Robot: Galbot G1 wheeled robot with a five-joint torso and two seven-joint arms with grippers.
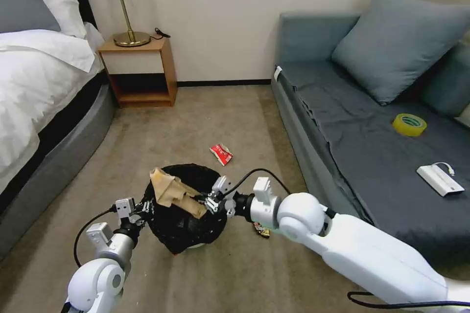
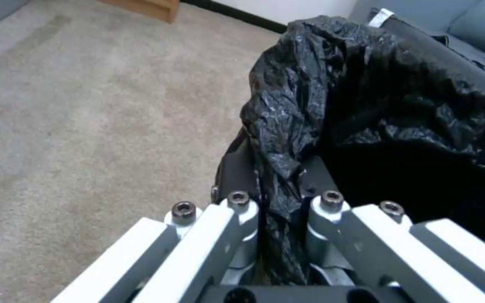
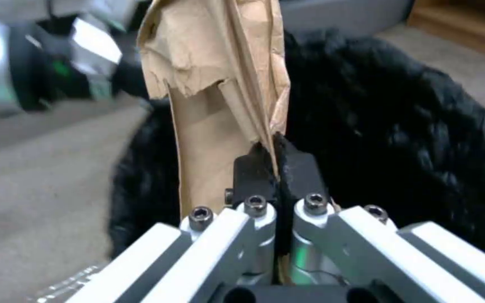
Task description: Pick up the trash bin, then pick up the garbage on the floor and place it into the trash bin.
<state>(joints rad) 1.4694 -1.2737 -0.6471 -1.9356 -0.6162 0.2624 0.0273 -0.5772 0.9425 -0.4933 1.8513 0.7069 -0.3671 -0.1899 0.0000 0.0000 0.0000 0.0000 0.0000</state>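
Head view: carpet floor (image 1: 205, 117) between bed and sofa.
Bin (image 1: 188, 227): black-lined, held off the floor by its rim.
Left claw (image 2: 279, 179): clamped on the bin's bag rim.
Right claw (image 3: 276, 162): pinching paper bag (image 3: 214, 84) over the bin mouth.
Red wrapper (image 1: 221, 154): on the floor beyond the bin.

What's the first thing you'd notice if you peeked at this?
The right gripper pinching a crumpled brown paper bag right over the trash bin, which the left gripper holds by its black liner. Behind them, a red snack wrapper lies on the carpet.
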